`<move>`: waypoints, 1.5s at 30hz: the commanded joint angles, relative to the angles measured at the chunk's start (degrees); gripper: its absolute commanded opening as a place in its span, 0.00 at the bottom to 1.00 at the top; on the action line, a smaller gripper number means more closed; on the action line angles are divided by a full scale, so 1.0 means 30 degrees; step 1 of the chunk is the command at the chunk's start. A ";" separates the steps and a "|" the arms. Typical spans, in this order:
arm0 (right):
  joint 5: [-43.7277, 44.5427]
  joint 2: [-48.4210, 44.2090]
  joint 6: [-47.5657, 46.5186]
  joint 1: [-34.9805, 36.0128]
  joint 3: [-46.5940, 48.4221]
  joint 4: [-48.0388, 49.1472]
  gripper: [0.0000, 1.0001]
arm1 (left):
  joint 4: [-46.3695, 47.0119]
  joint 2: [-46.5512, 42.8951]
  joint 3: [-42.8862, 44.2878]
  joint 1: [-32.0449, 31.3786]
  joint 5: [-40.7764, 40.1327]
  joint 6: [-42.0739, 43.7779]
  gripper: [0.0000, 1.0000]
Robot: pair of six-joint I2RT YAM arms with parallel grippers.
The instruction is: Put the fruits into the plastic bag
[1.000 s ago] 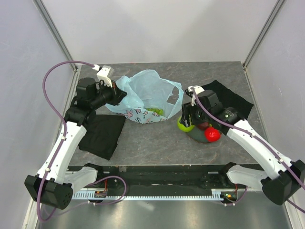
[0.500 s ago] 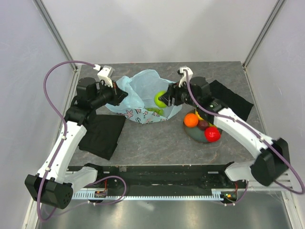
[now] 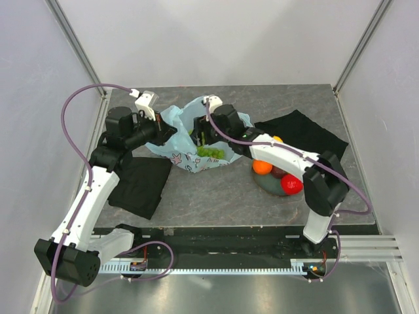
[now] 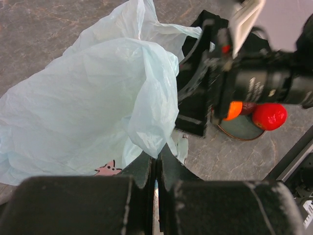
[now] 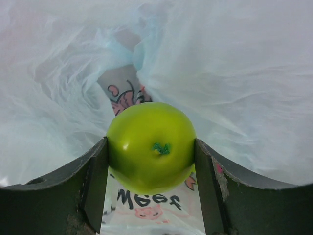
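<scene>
1. Swinging leftward from the plate, where it was a second ago, the right gripper is now reaching into the mouth of the plastic bag. The left arm is staying where it was.
2. Both right jaws are pressing on the flanks of the green apple, which is sitting squarely between them and filling the gap.
3. Being round, the apple is showing no long axis. Its dimpled end, with a small green mark, is facing back toward the wrist camera.
4. Crinkled pale-blue film is surrounding the right jaws on all sides, with pink and dark printing showing just beyond the apple.
5. Pressed together, the left gripper is pinching the bag's edge, and the film is rising ahead of its jaws.
6. Inside the bag, the green grape bunch is lying below the right jaws.
7. Well to the right of the right jaws, the orange, the dark purple fruit and the red apple are resting on the plate.
8. Everything is sitting on a grey mottled table between pale walls, with black cloths lying at either side.
9. Glossy, smooth yellow-green skin is catching the light.
</scene>
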 commanded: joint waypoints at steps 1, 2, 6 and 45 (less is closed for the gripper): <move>0.0368 0.1065 -0.0248 0.0751 0.1541 0.0541 0.00 | 0.0824 0.0002 -0.0084 0.0001 0.0560 -0.0116 0.02; 0.0456 0.1271 -0.0131 0.0751 0.1600 0.0512 0.00 | 0.0825 0.0002 -0.0055 0.0001 0.0647 -0.0116 0.02; 0.1130 0.2764 -0.0042 0.0751 0.2565 -0.0423 0.00 | 0.0883 -0.0027 -0.0084 0.0001 0.0765 -0.0145 0.02; 0.5662 -0.3848 -0.1652 0.0692 -0.2145 -0.0426 0.87 | 0.0913 -0.0261 -0.0143 0.0001 0.0648 -0.0175 0.02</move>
